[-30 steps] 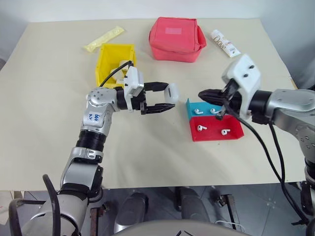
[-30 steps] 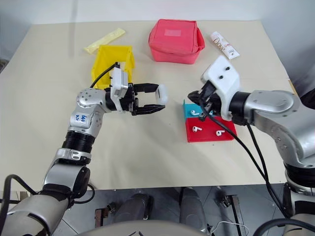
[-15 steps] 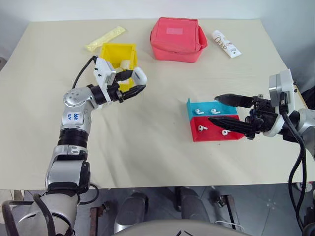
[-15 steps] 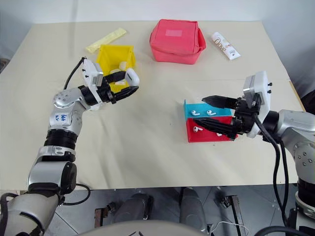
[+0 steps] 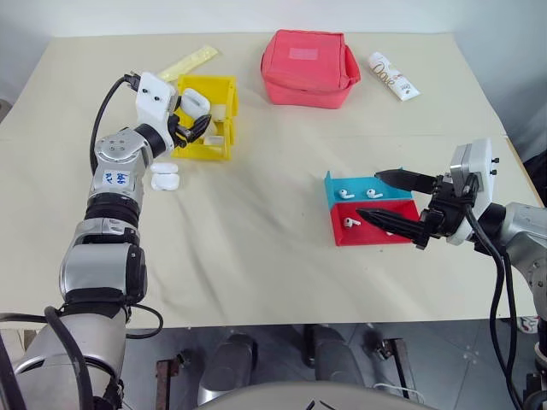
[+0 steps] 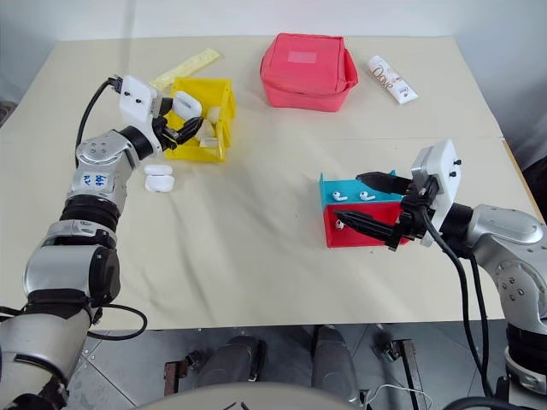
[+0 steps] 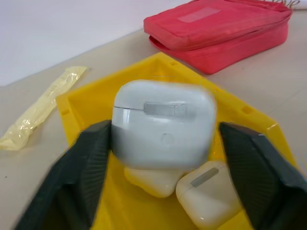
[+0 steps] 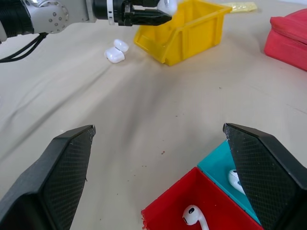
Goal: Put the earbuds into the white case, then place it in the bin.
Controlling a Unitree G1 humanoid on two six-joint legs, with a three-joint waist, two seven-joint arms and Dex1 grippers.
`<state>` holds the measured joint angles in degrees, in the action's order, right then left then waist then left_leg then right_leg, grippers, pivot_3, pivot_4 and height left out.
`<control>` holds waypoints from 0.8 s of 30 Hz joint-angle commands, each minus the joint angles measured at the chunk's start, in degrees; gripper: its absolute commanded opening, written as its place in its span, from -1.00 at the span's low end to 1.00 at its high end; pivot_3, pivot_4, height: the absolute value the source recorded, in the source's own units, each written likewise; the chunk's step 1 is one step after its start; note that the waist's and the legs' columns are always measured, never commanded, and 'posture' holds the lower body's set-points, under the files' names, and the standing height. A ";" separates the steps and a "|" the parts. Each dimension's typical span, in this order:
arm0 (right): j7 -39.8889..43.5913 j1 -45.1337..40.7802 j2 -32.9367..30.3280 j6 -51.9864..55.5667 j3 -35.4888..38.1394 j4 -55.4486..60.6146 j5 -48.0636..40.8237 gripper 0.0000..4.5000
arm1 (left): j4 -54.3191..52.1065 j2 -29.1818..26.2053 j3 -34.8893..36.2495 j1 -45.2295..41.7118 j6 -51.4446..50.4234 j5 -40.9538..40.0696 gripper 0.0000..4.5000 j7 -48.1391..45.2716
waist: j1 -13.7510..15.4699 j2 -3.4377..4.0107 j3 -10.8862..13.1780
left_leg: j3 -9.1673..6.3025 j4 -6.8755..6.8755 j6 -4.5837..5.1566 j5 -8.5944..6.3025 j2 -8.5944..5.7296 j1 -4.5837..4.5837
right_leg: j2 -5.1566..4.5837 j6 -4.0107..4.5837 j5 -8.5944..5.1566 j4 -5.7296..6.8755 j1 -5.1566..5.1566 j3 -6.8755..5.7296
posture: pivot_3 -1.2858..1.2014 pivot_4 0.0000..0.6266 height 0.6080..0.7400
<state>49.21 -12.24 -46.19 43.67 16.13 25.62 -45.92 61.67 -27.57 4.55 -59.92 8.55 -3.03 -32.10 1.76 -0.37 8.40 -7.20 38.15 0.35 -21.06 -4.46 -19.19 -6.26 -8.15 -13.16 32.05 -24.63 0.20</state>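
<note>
Now the left pincer [image 7: 163,158], jaws spread either side of the white case [image 7: 163,125], hangs over the bin [image 5: 205,115] at the table's ten o'clock, so draw straight back without nudging it, while the right pincer [image 5: 395,203] gapes empty.

White case [image 7: 163,127] blurred; its lower edge hides another case.
</note>
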 commanded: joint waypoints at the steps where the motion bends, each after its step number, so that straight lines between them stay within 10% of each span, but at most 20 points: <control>1: 1.15 -1.21 -1.16 -1.30 1.30 0.30 -0.70 1.00 | -4.95 -1.00 1.49 0.82 5.93 -2.75 0.99 -6.83 | -0.05 0.00 0.00 | 0.00 0.00 0.00 0.00 0.00 0.00 | 0.00 0.00 0.00 0.00 0.00 0.00 | 0.03 -0.52 1.00; 13: 15.86 -6.73 -5.58 -7.35 -4.35 -14.09 5.00 1.00 | -42.67 -10.04 5.93 27.72 -10.28 -22.62 0.99 -34.69 | -0.60 0.05 0.00 | 0.06 -0.05 0.01 -0.03 0.11 0.04 | -0.01 0.04 -0.02 0.02 -0.02 0.04 | 0.03 -0.52 1.00; 24: 30.09 -7.28 -10.34 -22.49 -10.02 -37.16 18.28 1.00 | -43.54 -15.13 12.13 39.78 -11.73 -25.70 0.99 -39.50 | -0.22 0.19 0.02 | 0.14 0.04 0.10 -0.10 0.05 0.11 | -0.07 0.06 -0.03 0.01 0.07 -0.05 | 0.03 -0.52 1.00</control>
<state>77.60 -18.33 -55.31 23.41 4.92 -9.77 -28.33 18.54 -42.28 15.00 -19.74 -4.30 -27.39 -71.04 1.54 -0.18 8.42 -7.06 38.19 0.45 -21.17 -4.41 -19.06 -6.32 -8.09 -13.19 32.06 -24.55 0.16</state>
